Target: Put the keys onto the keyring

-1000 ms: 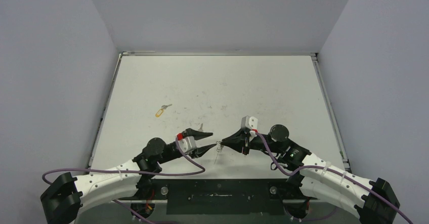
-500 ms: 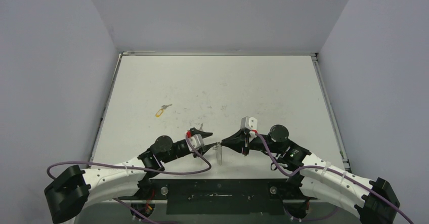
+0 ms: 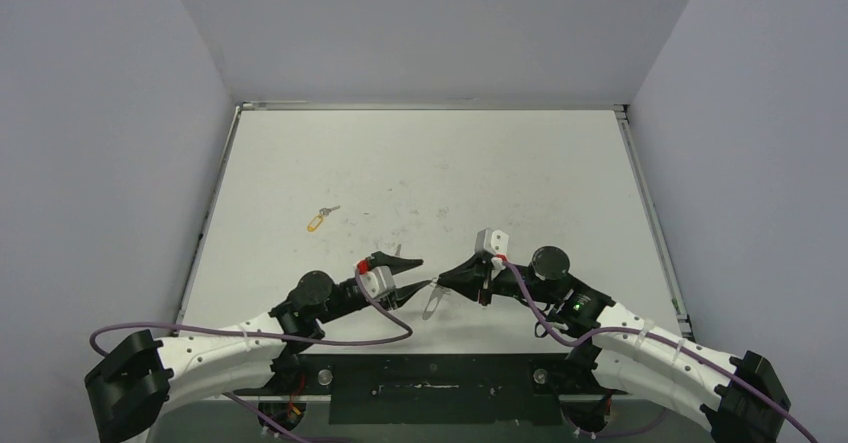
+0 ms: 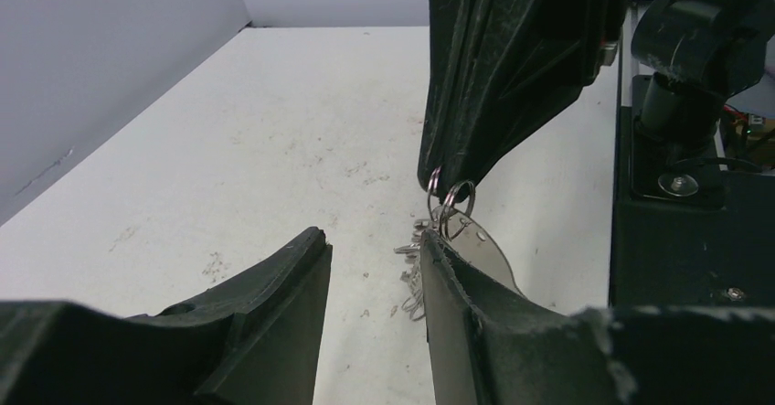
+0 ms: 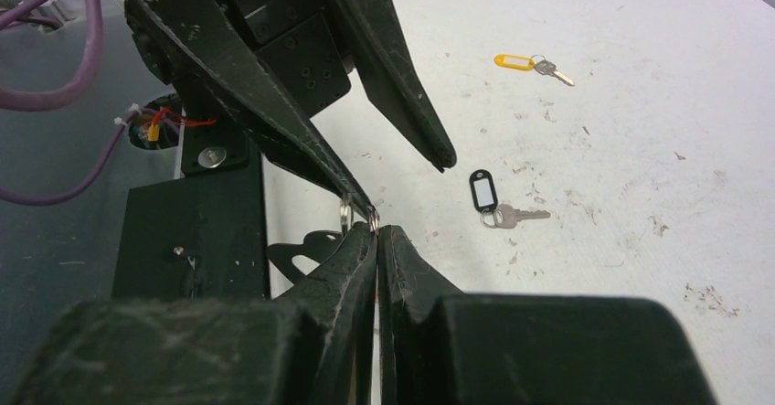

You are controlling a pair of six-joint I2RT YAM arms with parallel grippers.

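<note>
Nearest the arm bases, the keyring (image 3: 431, 303) hangs slantwise from the right hand (image 3: 438, 281). That hand is pinched nearly closed on the small rings at the top of the keyring's chain. Whether the flat loop's lower end touches the counter (image 3: 480, 163) cannot be told.

Just left of the keyring is the left hand (image 3: 424, 274), its jaws partly apart and nothing between them. One fingertip sits right against the small rings, the other stands clear above.

No key looks to be on the keyring yet. I judge this to be the step of presenting and steadying the keyring before the first key is threaded. Next, the left hand needs to fetch a key and bring its split ring to the keyring while the right hand keeps the loop from swinging.

A little beyond the keyring lies the black-tagged key (image 5: 489, 195), flat on the counter and the easier reach. The yellow-tagged key (image 3: 318, 219) lies well beyond the keyring, to its left.

The counter is white, scuffed and speckled with dark marks. Plain pale grey walls (image 3: 430, 23) close it in on three sides.
</note>
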